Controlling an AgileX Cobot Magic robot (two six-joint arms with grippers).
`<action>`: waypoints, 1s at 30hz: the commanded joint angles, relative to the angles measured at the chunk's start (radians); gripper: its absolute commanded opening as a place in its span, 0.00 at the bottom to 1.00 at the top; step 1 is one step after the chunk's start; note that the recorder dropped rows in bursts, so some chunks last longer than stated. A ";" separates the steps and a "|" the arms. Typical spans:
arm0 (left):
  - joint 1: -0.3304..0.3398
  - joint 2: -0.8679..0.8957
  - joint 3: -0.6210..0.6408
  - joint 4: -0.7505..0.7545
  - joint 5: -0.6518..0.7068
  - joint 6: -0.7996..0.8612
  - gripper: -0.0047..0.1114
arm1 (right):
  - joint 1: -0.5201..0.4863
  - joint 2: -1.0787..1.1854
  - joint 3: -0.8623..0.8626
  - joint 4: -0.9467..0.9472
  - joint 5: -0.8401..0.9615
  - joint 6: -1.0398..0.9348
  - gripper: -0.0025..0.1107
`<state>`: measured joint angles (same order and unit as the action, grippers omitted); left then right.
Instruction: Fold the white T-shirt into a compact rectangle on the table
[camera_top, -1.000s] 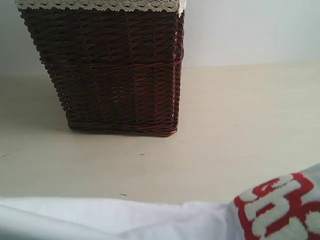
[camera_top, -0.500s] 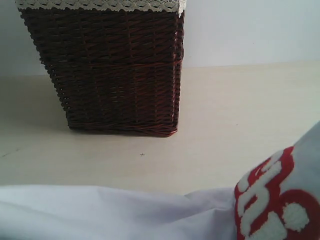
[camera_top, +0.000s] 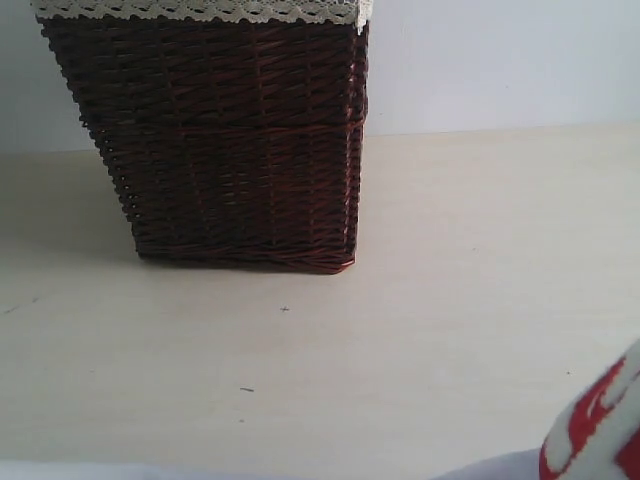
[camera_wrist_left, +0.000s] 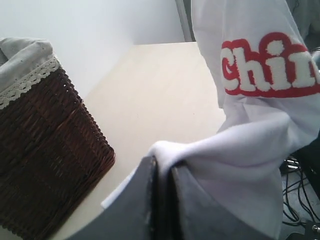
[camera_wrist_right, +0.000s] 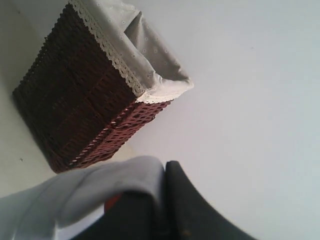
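T-shirt (camera_wrist_left: 250, 150): white, red-edged white lettering (camera_wrist_left: 252, 75) | basket (camera_top: 230, 150): dark brown weave, cream lace trim (camera_top: 200, 10) | table (camera_top: 450, 300): pale beige

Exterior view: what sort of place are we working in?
Probably a lab bench staged for laundry: bare beige table against a plain wall, lace-lined wicker basket, loose cables past the table edge.

— What's the worktop (camera_top: 480, 250) like?
— Pale beige, smooth and wide. It runs back to a pale wall (camera_top: 500, 60).
— What stands on it?
— A dark brown wicker basket (camera_top: 240, 150) with cream lace trim (camera_top: 200, 10), upright on the left half in the exterior view.
— Anything else?
— Two tiny dark specks (camera_top: 285, 309) on the bare surface in front of the basket.
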<state>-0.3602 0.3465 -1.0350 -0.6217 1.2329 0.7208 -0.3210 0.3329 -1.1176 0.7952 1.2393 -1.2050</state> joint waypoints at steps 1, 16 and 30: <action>0.002 -0.013 -0.005 -0.030 -0.012 -0.003 0.04 | -0.005 -0.051 -0.007 0.014 -0.018 0.087 0.02; 0.002 -0.009 0.218 0.012 -0.012 -0.054 0.04 | -0.005 -0.082 0.185 -0.204 -0.018 0.223 0.02; 0.002 -0.009 0.255 0.370 -0.294 -0.120 0.04 | -0.005 -0.054 0.422 -0.118 -0.466 0.064 0.02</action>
<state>-0.3602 0.3421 -0.7812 -0.2743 1.0141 0.6117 -0.3210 0.2642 -0.6969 0.6275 0.9333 -1.1337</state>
